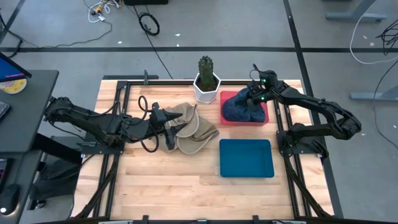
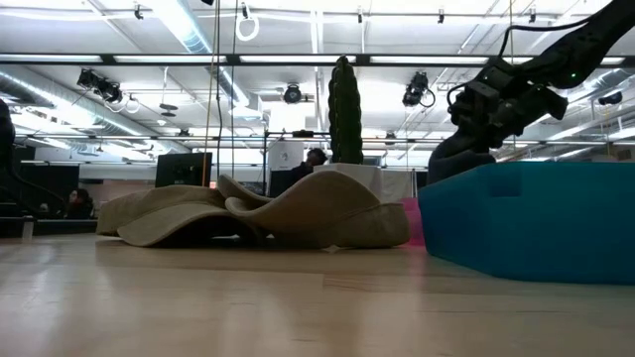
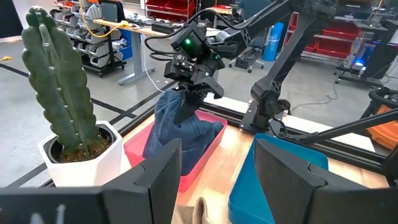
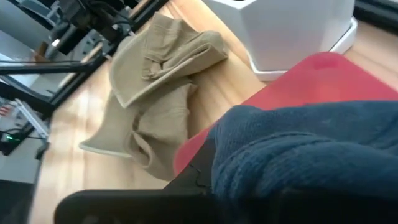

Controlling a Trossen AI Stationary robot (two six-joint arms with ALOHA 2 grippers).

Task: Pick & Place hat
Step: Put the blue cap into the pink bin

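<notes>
A dark blue hat (image 1: pixel 239 109) stands bunched up in a red tray (image 1: pixel 262 119) at the table's far right. My right gripper (image 1: pixel 254 99) is above it, shut on its top. Two tan hats (image 1: pixel 194 127) lie crumpled on the wood at the table's middle, brims on the surface. My left gripper (image 1: pixel 169 129) is above their left edge, half open, its fingers (image 3: pixel 163 177) partly apart and pointing toward the red tray (image 3: pixel 140 146). It does not touch the tan cloth (image 3: pixel 199 211). My right gripper (image 3: pixel 193 87) pinches the dark blue hat by its bunched top (image 3: pixel 186 102), coming from the right and slanting down to the left. The hat (image 3: pixel 177 134) hangs below the fingers as a drawn-up cone, and its lower part rests in the red tray.
A cactus in a white pot (image 1: pixel 206 84) stands at the far edge, just left of the red tray. A blue tray (image 1: pixel 246 157) lies nearer, right of the tan hats. Bare wood lies along the near edge. Black frame rails border the table.
</notes>
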